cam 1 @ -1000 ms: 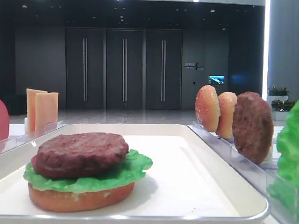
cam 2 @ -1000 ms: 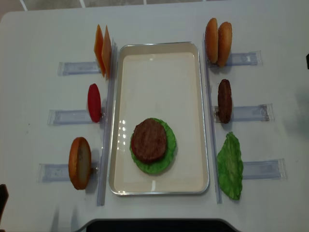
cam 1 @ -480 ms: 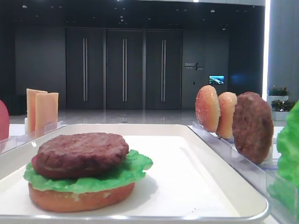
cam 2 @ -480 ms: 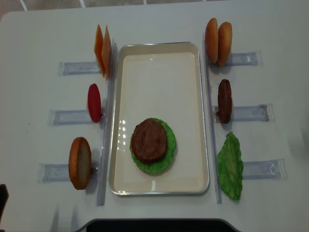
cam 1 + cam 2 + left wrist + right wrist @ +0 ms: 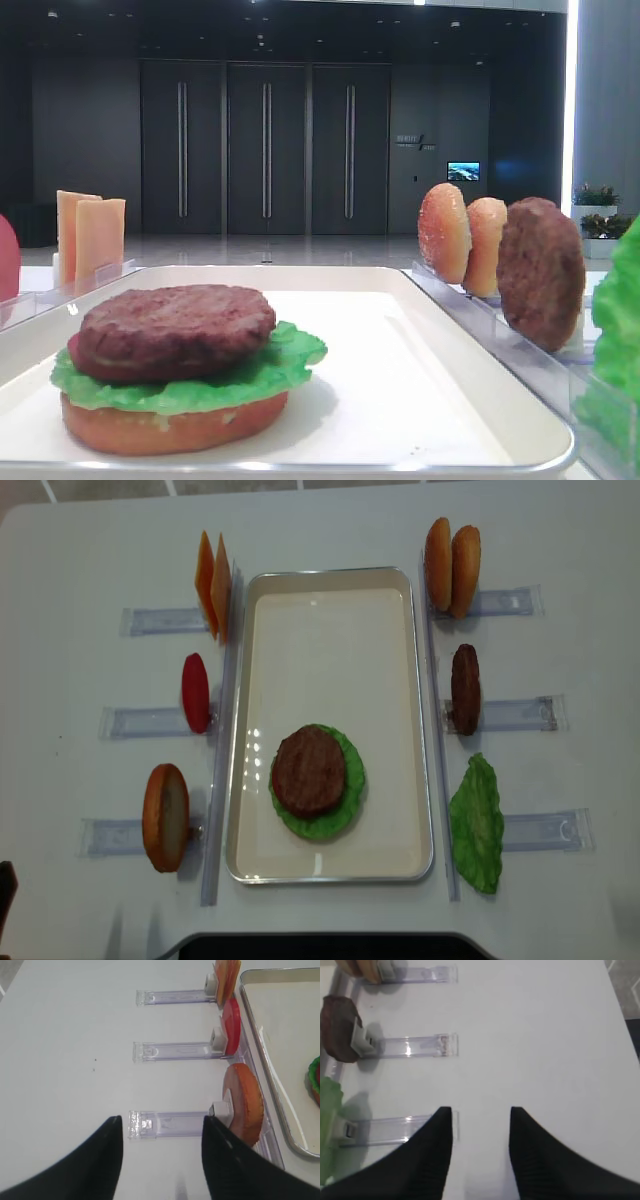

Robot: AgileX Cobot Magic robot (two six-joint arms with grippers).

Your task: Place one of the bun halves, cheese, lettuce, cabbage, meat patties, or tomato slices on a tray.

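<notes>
The right tool (image 5: 480, 1150) hangs half-open and empty over bare surface (image 5: 535, 1035). The racked lettuce (image 5: 327, 1125) stands to its left, edge-on. The left tool (image 5: 160, 1160) gapes empty, nearest a bun half (image 5: 243, 1102).

So the whole setup sits on a plain white table (image 5: 90, 550). Dead center on it is the tray (image 5: 330, 577), a white rectangle with a raised rim. Clear plastic racks lie flat on the tabletop along both long sides of the tray, three per side: on the left a top rack (image 5: 160, 620), a middle rack (image 5: 135, 721) and a bottom rack (image 5: 112, 836); on the right a top one (image 5: 508, 601), a middle one (image 5: 520, 713) and a bottom one (image 5: 545, 830). A long clear strip (image 5: 222, 730) also runs just beside each long edge of the tray.
</notes>
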